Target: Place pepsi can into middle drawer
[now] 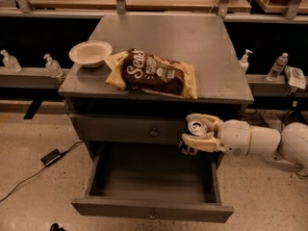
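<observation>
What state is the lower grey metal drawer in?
Open: the wide grey metal drawer is pulled out, floor visible. The gripper holds the dark-blue can near its right rear.
</observation>
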Controlling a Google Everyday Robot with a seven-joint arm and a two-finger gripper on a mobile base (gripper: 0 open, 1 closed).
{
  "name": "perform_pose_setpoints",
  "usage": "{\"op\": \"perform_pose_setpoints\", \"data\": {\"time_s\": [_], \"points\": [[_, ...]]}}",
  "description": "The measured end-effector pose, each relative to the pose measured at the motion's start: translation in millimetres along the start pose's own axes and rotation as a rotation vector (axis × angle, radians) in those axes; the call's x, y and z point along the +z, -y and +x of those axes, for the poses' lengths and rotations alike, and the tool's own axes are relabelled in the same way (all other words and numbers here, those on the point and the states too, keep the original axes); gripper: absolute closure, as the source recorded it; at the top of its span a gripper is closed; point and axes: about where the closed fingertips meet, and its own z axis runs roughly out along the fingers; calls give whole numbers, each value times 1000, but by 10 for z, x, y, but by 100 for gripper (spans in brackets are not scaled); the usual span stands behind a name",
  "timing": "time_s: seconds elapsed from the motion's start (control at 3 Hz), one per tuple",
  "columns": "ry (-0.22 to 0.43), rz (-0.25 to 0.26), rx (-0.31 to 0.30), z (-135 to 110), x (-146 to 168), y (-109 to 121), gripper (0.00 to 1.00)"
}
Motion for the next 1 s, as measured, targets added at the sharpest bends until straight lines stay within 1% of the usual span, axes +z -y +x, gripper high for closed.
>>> {"op": "perform_pose_setpoints", "data": {"time_s": [0.33,0.67,1.0], "points": [[-114,-93,76,1159,83,5,100],[-179,-145,143,1886,3,-93,100],[-174,-149,139,1901,22,-98,100]]}}
